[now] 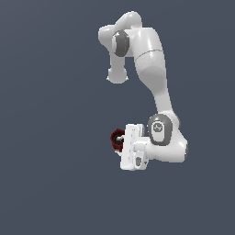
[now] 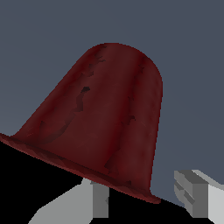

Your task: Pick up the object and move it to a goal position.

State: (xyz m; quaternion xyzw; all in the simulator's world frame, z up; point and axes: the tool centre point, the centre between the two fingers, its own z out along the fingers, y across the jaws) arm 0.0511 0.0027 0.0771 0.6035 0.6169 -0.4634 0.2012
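The white arm point(image 1: 153, 78) comes down from the upper middle of the exterior frame and bends at a grey-capped joint, so that its gripper point(image 1: 120, 141) sits a little below the centre and faces toward the exterior view's left. Right at the front of the gripper is the object point(image 1: 116, 139), small and dark red, much narrower than the white gripper body behind it; it shows a ring-like rim with a dark inside, and something pale crosses in front of this opening. In the wrist view the object point(image 2: 105, 118) fills most of the picture. There it looks like a bell or a cup turned over: a rounded closed end in the upper middle, sides that widen downward, and a flared rim which runs across the lower part of the frame. Its surface is deep red with soft vertical ridges and some dark, rough patches. One grey finger point(image 2: 100, 201) touches the rim from below, another grey finger point(image 2: 194, 197) stands at the lower right of that frame, so the gripper seems still open, not yet holding the object, against the plain grey-blue background.
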